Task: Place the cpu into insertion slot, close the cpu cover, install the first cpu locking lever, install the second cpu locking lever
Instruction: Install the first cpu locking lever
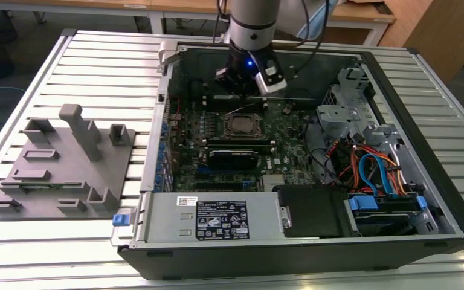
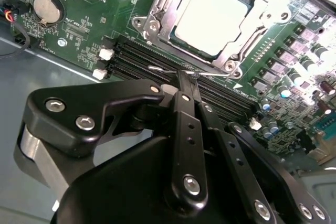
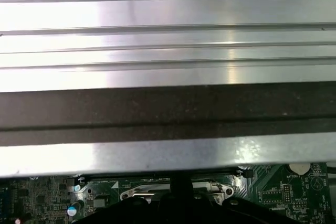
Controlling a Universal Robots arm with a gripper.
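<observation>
Cpu (image 2: 212, 17) seated, cpu cover (image 2: 164, 9) down; fingers (image 2: 182, 95) clenched at a locking lever (image 2: 157, 68), levers prob. not locked yet.

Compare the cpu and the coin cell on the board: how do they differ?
The cpu is square; the coin cell is round. The cpu is clearly larger than the coin cell. The cpu sits inside the silver cpu cover frame; the coin cell sits in a black holder. Both have flat, pale metal tops and sit on the green board.
</observation>
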